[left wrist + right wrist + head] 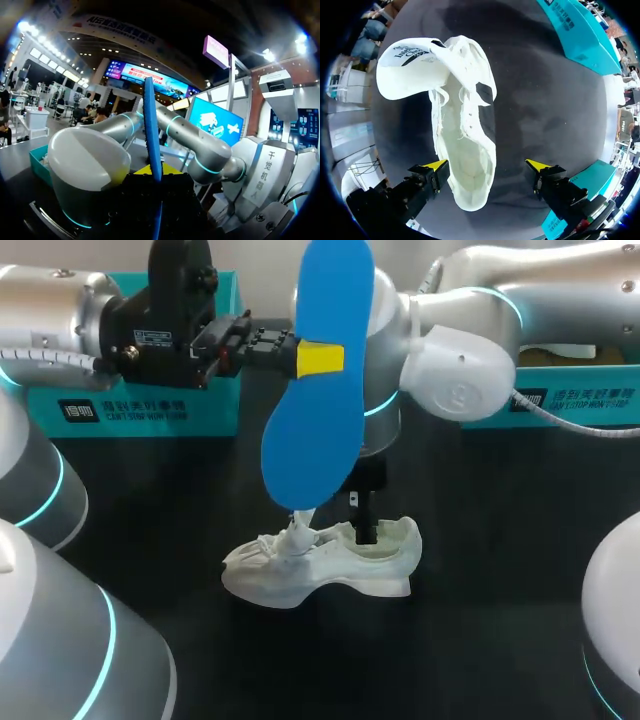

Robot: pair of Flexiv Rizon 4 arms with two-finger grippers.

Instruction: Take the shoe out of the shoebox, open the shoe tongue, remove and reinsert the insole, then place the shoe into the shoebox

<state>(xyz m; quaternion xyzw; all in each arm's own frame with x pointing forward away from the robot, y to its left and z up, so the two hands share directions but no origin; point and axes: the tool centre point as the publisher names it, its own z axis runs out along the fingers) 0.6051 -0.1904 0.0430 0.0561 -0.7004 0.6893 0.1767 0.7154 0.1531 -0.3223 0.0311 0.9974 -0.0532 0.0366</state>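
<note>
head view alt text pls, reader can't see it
The left gripper holds a blue insole upright above a white shoe standing on the dark table, while the right gripper hangs open at the shoe's heel. A teal shoebox stands at the back left, another at the back right.

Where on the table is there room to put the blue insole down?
The bare table on the robot's side of the shoe is free. There's also room between the shoe and the right box, and between it and the left box. It's crowded at the shoe itself: the right gripper hangs open around its heel, and the left gripper holds the insole above.
</note>
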